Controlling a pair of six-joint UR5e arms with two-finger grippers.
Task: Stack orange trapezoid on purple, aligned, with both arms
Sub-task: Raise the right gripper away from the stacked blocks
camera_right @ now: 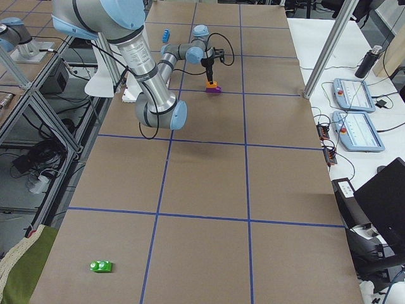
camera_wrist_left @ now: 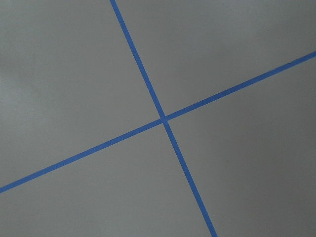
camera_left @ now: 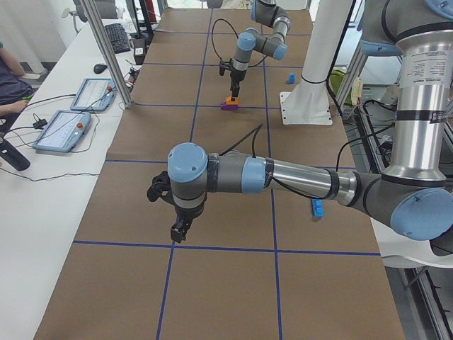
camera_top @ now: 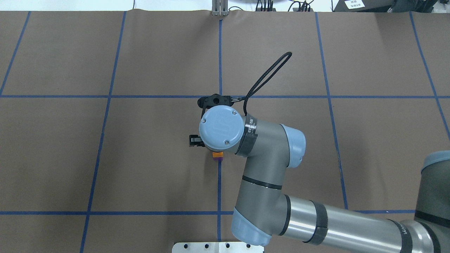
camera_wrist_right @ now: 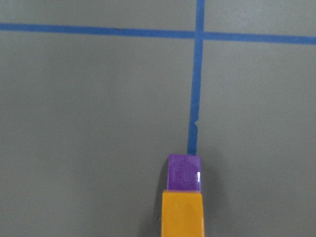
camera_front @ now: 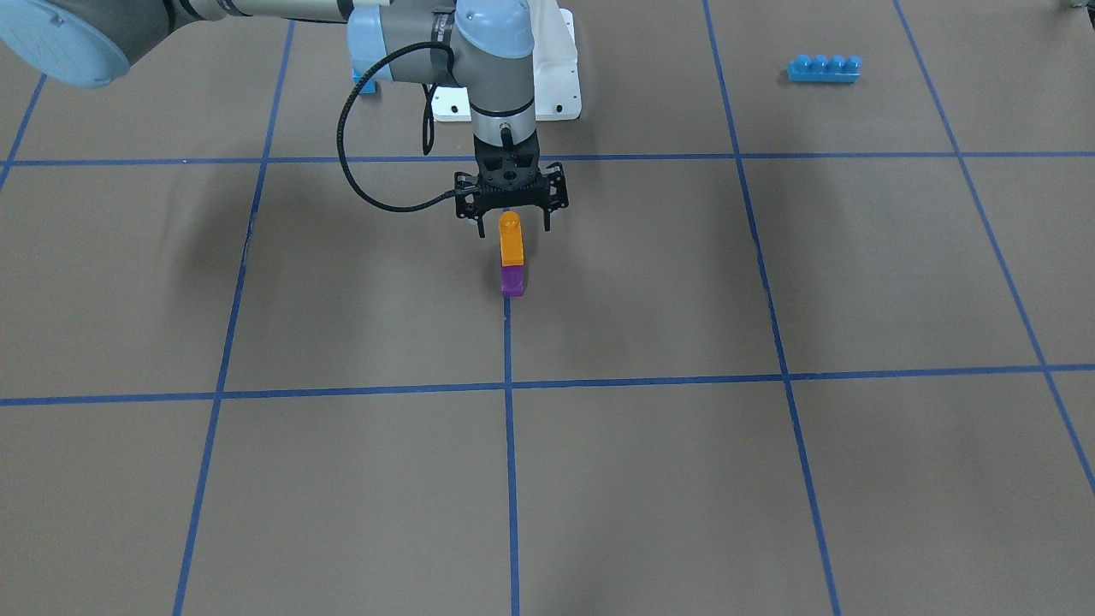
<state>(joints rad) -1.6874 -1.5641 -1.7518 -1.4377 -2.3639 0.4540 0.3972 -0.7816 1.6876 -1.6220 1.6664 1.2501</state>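
Starting nearest the front-facing camera: finding the purple sitting on the table at the end of a blue tape line. Seeing the orange trapezoid seated on it, stud up, making one low stack with a horizontal long axis.

Moving just behind and above: noting the right gripper hanging straight over the stack, fingers spread wide to either side of the orange stud and apparently not touching it. Judging the stacking as done and a straight upward retreat as the likely next move, with the gap on both sides of the stud mattering most.

Comparing views: getting the top faces from the right wrist camera, edges looking lined up, with no fingers in frame. Losing nearly all of that overhead, with the wrist's blue cap hiding everything but slivers of orange and purple.

Going farther: spotting the long blue brick well apart. Placing the left gripper far down the table from the stack, so counting the right arm as much nearer. Being unable to tell whether the left fingers are spread or closed, with its wrist camera showing only crossed tape.
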